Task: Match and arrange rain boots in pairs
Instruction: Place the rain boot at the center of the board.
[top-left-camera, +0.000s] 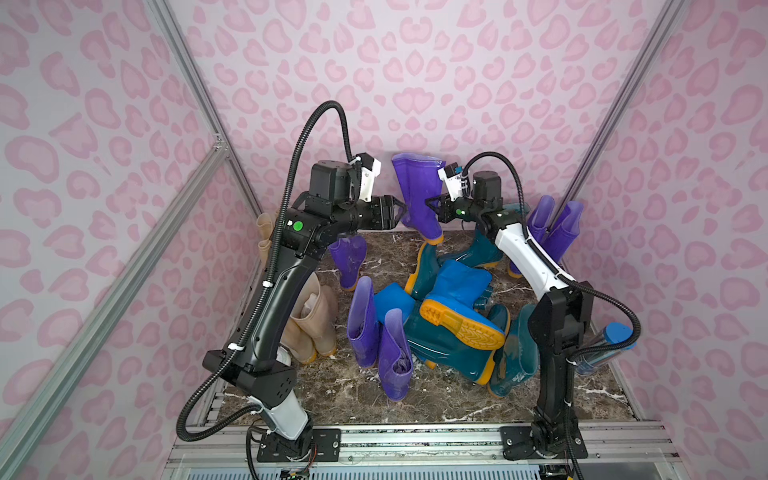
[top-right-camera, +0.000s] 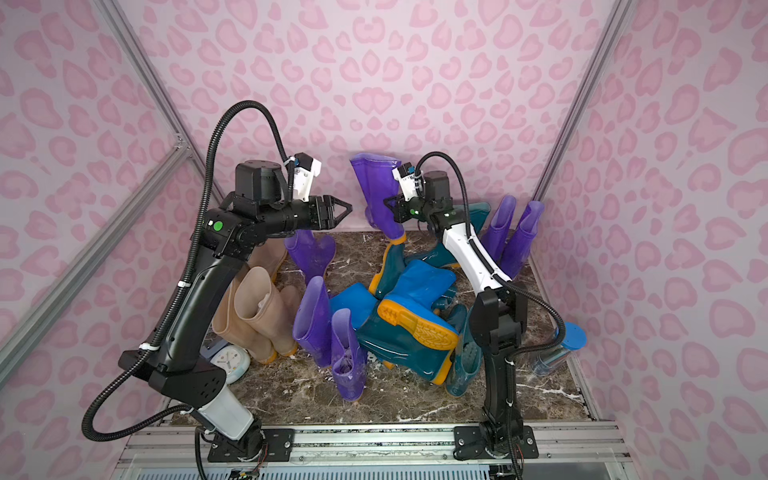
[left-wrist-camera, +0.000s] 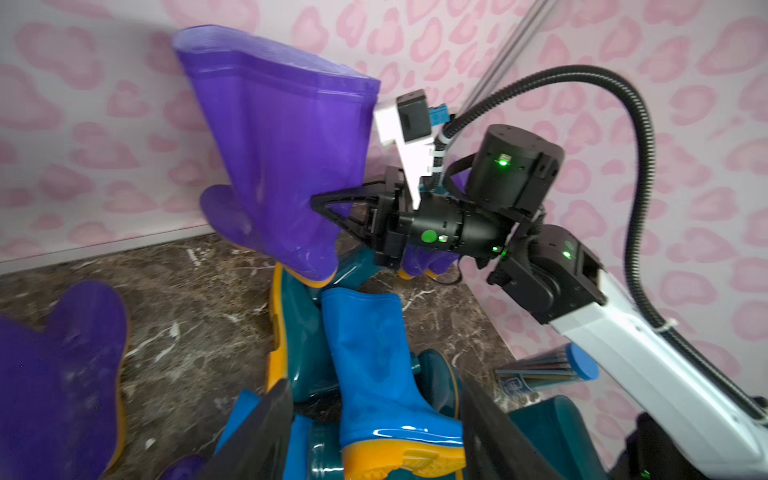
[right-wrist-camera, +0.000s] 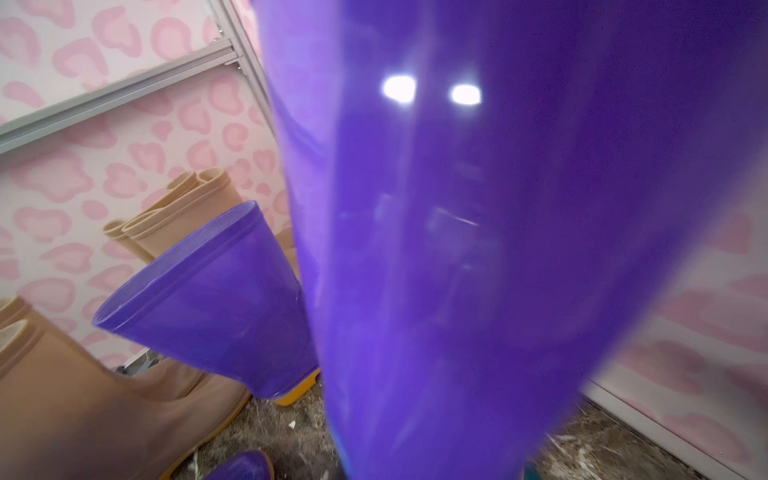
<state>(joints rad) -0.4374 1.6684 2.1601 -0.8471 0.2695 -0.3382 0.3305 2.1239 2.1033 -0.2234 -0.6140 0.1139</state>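
1. A heap of teal and blue boots (top-left-camera: 453, 345) lies mid-way across the table (top-left-camera: 340, 399).
2. A purple boot (top-left-camera: 417, 195) is held up in the air at twelve o'clock.
3. The right gripper (top-left-camera: 432, 204) is clamped on its leg from three o'clock.
4. The left gripper (top-left-camera: 400, 212) has its jaws apart and empty, at the boot's nine o'clock.

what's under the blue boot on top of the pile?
The blue boot lies on a teal boot; a second teal boot and another blue boot poke out beside it. Anything deeper beneath is covered.
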